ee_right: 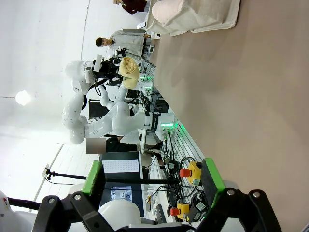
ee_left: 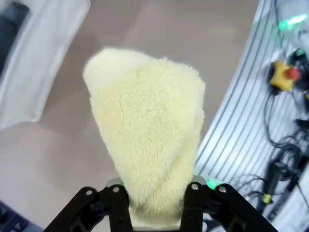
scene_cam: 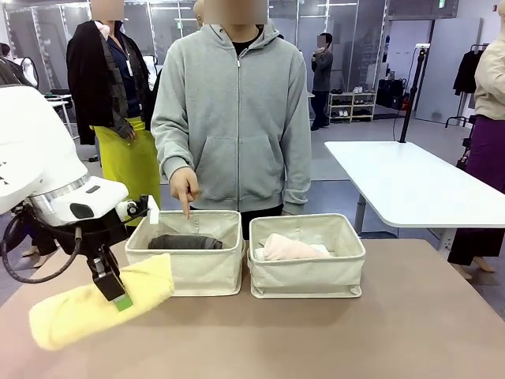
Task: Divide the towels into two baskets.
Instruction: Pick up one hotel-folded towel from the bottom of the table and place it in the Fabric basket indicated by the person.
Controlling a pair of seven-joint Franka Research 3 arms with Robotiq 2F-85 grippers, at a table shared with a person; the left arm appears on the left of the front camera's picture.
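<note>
The towels are partly divided: the dark grey towel (scene_cam: 185, 242) lies in one basket (scene_cam: 189, 271), the pink towel (scene_cam: 286, 248) in the other basket (scene_cam: 308, 272), while the left gripper (scene_cam: 118, 297), at eight o'clock from them, clamps the yellow towel (scene_cam: 87, 308).

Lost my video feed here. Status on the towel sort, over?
Left gripper shut on yellow towel, lifted beside left basket. Right gripper open, empty. Person's hand pointing into left basket, over grey towel; mind it.
</note>
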